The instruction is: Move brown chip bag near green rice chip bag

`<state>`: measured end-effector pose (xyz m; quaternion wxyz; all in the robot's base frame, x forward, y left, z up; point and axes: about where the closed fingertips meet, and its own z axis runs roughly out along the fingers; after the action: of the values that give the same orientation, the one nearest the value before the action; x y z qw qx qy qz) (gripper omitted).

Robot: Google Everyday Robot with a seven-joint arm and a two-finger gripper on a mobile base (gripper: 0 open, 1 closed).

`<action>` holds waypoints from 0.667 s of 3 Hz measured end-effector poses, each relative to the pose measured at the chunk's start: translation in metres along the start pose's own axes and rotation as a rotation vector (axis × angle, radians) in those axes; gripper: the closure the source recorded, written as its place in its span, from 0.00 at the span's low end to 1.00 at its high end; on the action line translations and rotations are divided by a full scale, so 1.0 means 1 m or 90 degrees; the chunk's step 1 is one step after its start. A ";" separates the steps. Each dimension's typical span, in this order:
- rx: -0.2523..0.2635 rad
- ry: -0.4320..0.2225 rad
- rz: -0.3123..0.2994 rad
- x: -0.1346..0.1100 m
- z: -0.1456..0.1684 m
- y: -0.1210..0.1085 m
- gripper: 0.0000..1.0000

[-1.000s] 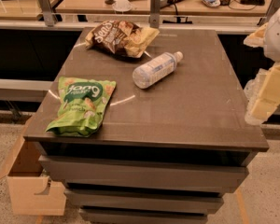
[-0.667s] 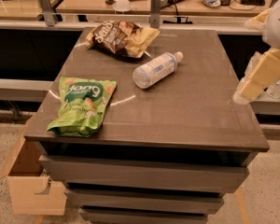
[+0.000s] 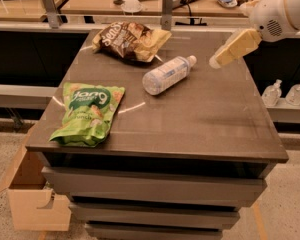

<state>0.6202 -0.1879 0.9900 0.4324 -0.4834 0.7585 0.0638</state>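
The brown chip bag point(image 3: 130, 40) lies crinkled at the far edge of the dark table point(image 3: 205, 119), left of centre, its pale yellow end pointing right. The green rice chip bag point(image 3: 88, 113) lies flat near the table's front left corner. My gripper point(image 3: 219, 59) hangs from the white arm at the upper right, above the table's far right part. It is apart from both bags, to the right of the brown one and just right of a bottle's cap.
A clear plastic bottle point(image 3: 167, 74) lies on its side between the brown bag and my gripper. A cardboard box point(image 3: 32, 194) stands on the floor at the left. Two small bottles point(image 3: 285, 92) sit on a low ledge at the right. Desks with clutter stand behind.
My arm has swung to the left and farther back, from beside the table's right edge to above its far right part, closer to the bottle. The bags and bottle have not moved.
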 end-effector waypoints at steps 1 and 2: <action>-0.007 0.006 0.005 0.003 0.000 0.007 0.00; -0.013 -0.007 0.023 0.001 0.005 0.010 0.00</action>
<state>0.6152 -0.1807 0.9824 0.4304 -0.4735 0.7641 0.0822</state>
